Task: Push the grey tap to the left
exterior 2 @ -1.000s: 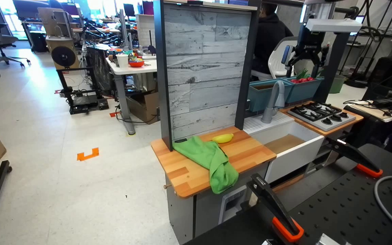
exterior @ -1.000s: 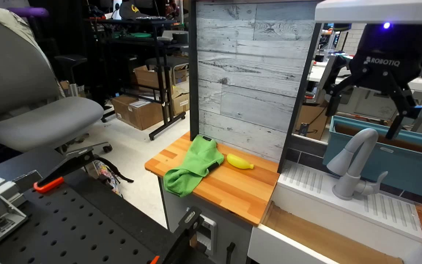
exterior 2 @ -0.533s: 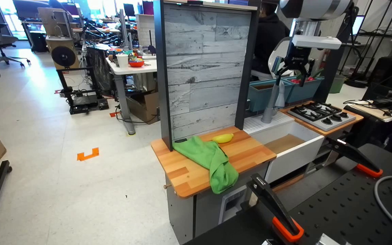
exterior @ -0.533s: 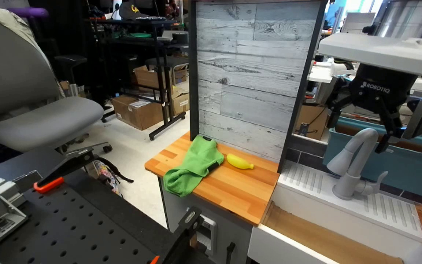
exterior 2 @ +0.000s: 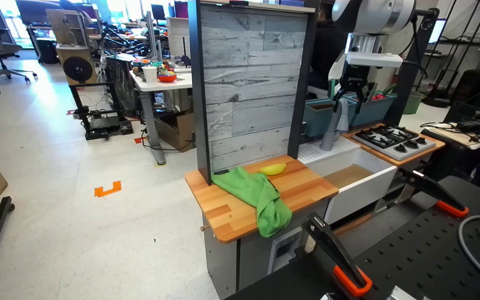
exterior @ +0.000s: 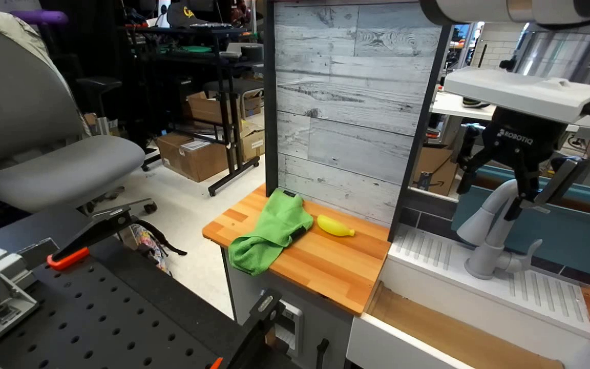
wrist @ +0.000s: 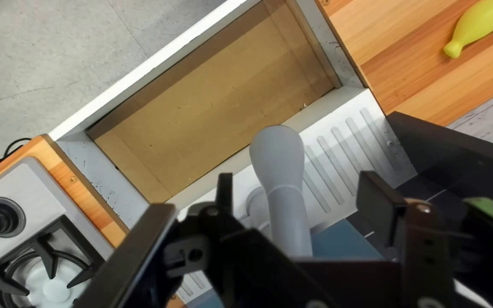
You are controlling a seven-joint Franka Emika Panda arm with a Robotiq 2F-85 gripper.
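Where the arm [exterior 2: 369, 17] hangs over the back of the sink [wrist: 156, 65], the gripper [exterior: 488, 199] is released, its fingers spread well apart and pointing down at the top of the tap [exterior: 494, 238]. In the wrist view the spout [wrist: 287, 196] shows between them; in both exterior views a finger overlaps the arch, though whether it touches cannot be told. The tap stands upright on the ridged white ledge [exterior: 423, 248] behind the sink, its handle [exterior: 518, 262] jutting from the base. Just behind it a teal planter [exterior: 561, 241] fills that side, and near the end of the ledge a tall board [exterior: 346, 107] rises. The stove [exterior 2: 395, 141] lies past one end of the sink; past the other is the desk [exterior: 346, 261], carrying a yellow banana [exterior: 334, 226] and, just beside it, a green towel [exterior: 272, 233] that droops over the edge. In the foreground of both exterior views are black clamps [exterior 2: 336, 250] with orange ends. In an exterior view a second planter [exterior 2: 373, 114] with red things [exterior 2: 376, 96] in it stands beyond the gripper, and a person [exterior 2: 327, 50] in black shows partly beyond the board.
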